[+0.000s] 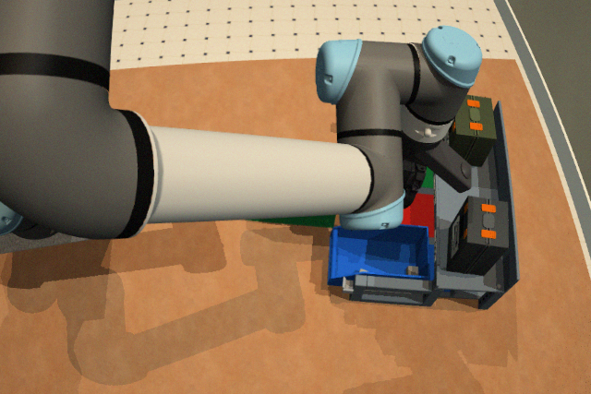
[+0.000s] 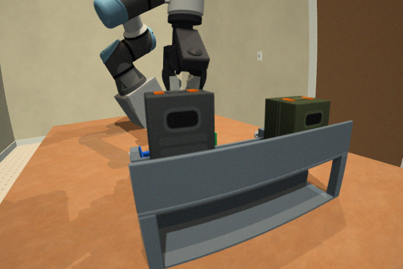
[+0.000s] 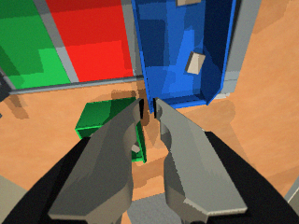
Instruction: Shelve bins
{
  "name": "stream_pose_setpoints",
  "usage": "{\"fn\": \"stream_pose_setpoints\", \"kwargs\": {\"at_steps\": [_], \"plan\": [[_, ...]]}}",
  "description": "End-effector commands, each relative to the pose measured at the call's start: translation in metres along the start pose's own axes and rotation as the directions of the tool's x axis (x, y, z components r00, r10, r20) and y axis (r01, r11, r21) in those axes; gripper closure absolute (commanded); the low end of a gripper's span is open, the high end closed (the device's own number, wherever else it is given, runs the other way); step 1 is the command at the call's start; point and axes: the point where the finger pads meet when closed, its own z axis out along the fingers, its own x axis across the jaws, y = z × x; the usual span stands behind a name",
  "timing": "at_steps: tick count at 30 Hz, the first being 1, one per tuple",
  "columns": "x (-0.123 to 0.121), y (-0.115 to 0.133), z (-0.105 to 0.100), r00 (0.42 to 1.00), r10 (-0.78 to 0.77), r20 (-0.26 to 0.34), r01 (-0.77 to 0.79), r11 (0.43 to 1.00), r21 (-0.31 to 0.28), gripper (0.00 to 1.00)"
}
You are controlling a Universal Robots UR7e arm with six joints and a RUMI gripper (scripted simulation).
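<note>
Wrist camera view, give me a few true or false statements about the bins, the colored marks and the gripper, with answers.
1. The green plastic bin sits on the green mark. False: it lies on the wooden table, in front of the shelf's grey lip.
2. The blue plastic bin lies right of the red mark. True.
3. A bin covers the red mark. False: it is bare.
4. The gripper is shut and holds nothing. True.
</note>
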Motion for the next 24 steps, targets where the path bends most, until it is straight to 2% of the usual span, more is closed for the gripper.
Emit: {"fn": "stream_pose_setpoints", "kwargs": {"at_steps": [1,24], "plan": [[0.0001,-0.0007,-0.0083,1.000,0.002,0.001,-0.002,1.000,0.003,0.95],[0.0007,0.0009,-0.0136,1.000,0.001,0.001,-0.001,1.000,-0.001,0.95]]}}
